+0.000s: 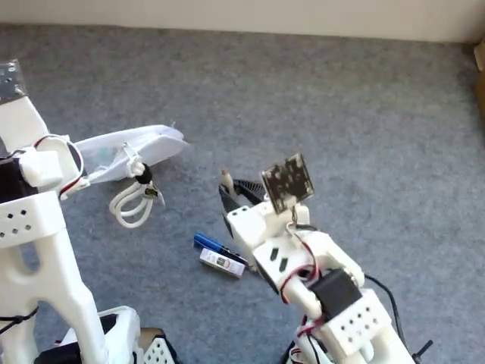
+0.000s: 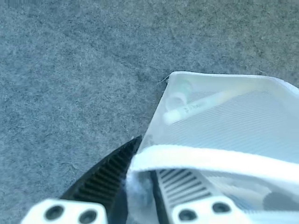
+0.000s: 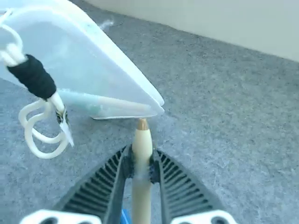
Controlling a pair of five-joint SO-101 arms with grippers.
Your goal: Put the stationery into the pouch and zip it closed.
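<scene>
Pencil (image 3: 141,135) clamped by right gripper (image 3: 141,157), pouch (image 2: 224,126) pinched by left gripper (image 2: 145,170); tip could be stubbed against pouch corner.

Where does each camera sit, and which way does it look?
High view: fixed above the carpet, looking down on left arm, right arm, pouch and a blue pen.
Left wrist view: on the left arm, looking along the left gripper, shut on the pouch's edge.
Right wrist view: on the right arm, looking past the right gripper and its pencil toward the pouch.
Shared: the pouch, in all three.
</scene>
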